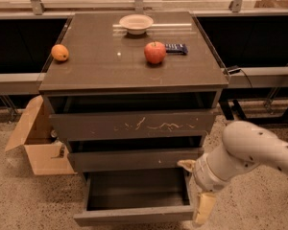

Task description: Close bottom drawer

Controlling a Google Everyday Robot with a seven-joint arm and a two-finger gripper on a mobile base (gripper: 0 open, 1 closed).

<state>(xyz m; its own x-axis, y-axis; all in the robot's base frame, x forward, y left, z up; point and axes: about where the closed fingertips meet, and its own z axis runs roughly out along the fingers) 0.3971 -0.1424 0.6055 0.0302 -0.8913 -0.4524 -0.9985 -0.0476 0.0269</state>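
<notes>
At 6 o'clock I see the bottom drawer (134, 215) standing pulled out. My gripper (191, 191) sits at the drawer's 3 o'clock side, its pincer spread and grasping nothing. Farther off, toward 12 o'clock, an apple (155, 52), an orange (60, 52) and a bowl (136, 23) rest on the cabinet top (110, 68).

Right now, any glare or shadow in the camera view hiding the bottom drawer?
Camera view: no. Small glare dot and faint sheen on the cabinet top, near the bowl; the open bottom drawer is shadowed inside but its front edge reads clearly; the pincer, pale and lit, open, sits by the drawer's right front corner.
</notes>
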